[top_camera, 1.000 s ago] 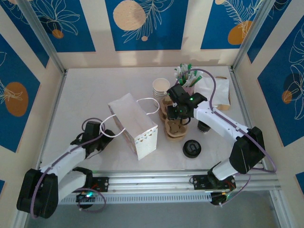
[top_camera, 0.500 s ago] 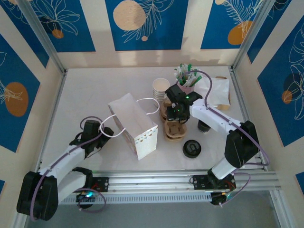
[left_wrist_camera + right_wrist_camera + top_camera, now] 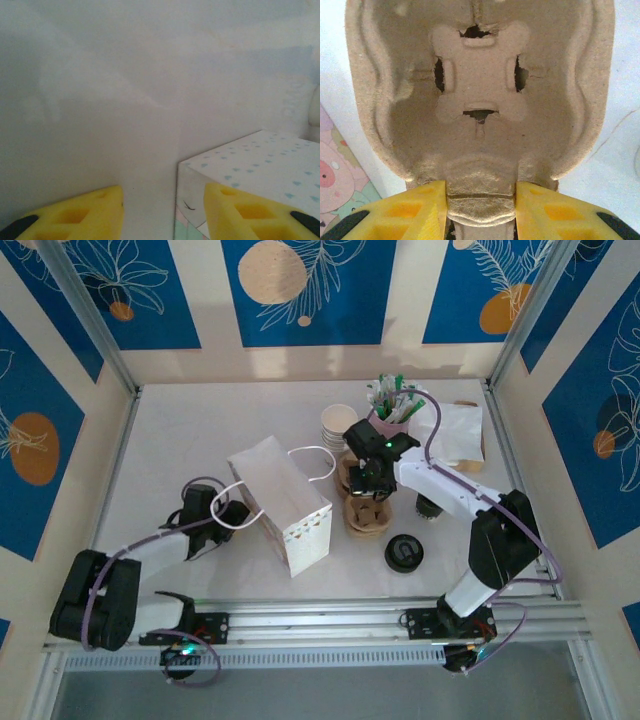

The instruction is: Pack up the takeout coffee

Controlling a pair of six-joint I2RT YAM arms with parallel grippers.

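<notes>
Nearest, the left gripper (image 3: 162,205) sits by the paper bag (image 3: 280,502), jaws apart and holding nothing. Just beyond, beside the bag, the right gripper (image 3: 480,200) is part open over the centre ridge of the pulp cup tray (image 3: 480,100). The tray looks light, stiff but crushable, and probably best carried by that ridge. Paper cups (image 3: 338,425) stand behind.

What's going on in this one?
The right gripper is part open at the middle ridge of the pulp cup carrier, just right of the white paper bag. The left gripper is open at the bag's near corner, by its handle. The carrier well seen from the right wrist holds no cup yet.
</notes>
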